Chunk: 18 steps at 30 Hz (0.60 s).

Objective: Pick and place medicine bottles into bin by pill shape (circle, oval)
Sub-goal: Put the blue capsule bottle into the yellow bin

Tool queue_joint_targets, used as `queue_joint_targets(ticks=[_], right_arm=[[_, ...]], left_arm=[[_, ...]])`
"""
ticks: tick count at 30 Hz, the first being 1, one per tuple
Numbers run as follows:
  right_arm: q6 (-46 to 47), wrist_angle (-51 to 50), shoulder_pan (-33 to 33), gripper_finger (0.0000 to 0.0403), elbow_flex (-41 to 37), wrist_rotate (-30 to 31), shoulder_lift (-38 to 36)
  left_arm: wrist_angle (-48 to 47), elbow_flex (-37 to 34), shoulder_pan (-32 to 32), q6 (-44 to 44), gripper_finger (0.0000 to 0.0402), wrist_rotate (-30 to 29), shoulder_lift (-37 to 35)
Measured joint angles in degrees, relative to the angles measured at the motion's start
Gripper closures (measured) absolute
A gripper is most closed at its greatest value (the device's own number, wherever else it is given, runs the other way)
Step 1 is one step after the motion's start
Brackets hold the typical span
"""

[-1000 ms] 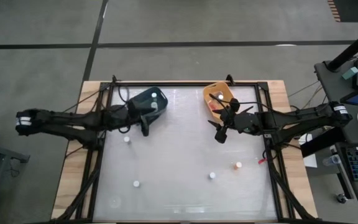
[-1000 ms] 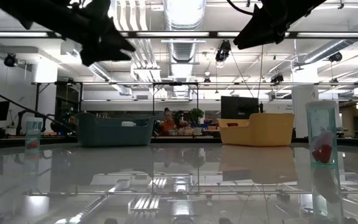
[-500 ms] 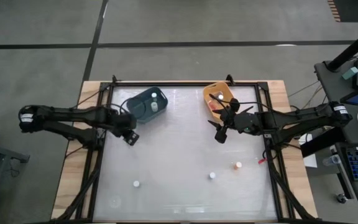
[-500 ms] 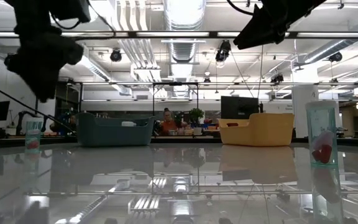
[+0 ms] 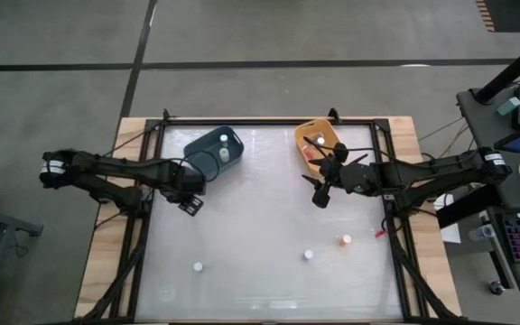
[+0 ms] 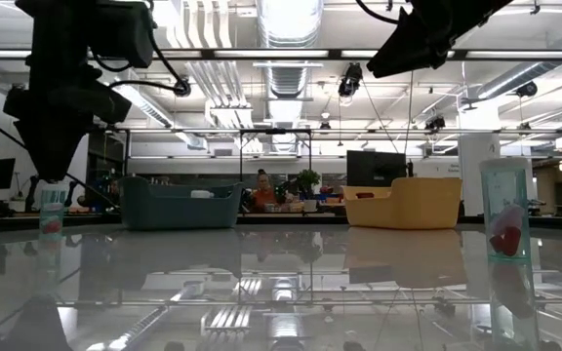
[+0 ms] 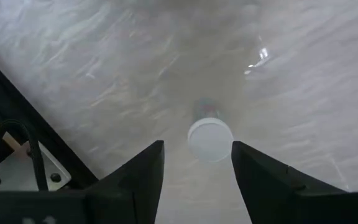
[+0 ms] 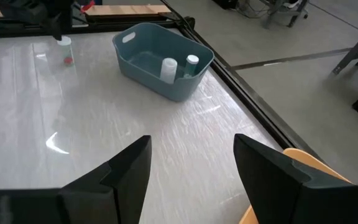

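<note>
Glossy tabletop [image 5: 260, 217] below me. My left gripper [image 7: 194, 163] hovers, fingers apart, over a white-capped bottle [image 7: 209, 138]. My right gripper [image 5: 321, 191] waits open beside the yellow bin [image 5: 310, 135].

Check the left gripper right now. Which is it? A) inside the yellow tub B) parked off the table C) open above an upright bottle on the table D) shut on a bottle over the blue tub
C: the left gripper is open, its fingers straddling the white cap of an upright medicine bottle standing on the table and not touching it.
</note>
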Motion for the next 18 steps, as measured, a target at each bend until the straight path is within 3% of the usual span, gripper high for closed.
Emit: queue_joint_targets(ticks=[8,18], right_arm=[[-0.09,-0.04,0.00,0.0182,-0.02,0.00,0.00],[-0.42,-0.20,-0.01,0.0182,-0.02,-0.01,0.00]], left_arm=[[1.96,-0.23,-0.02,-0.35,0.0189,0.26,-0.45],[3.02,-1.30,-0.09,-0.10,0.0187,0.21,2.13]])
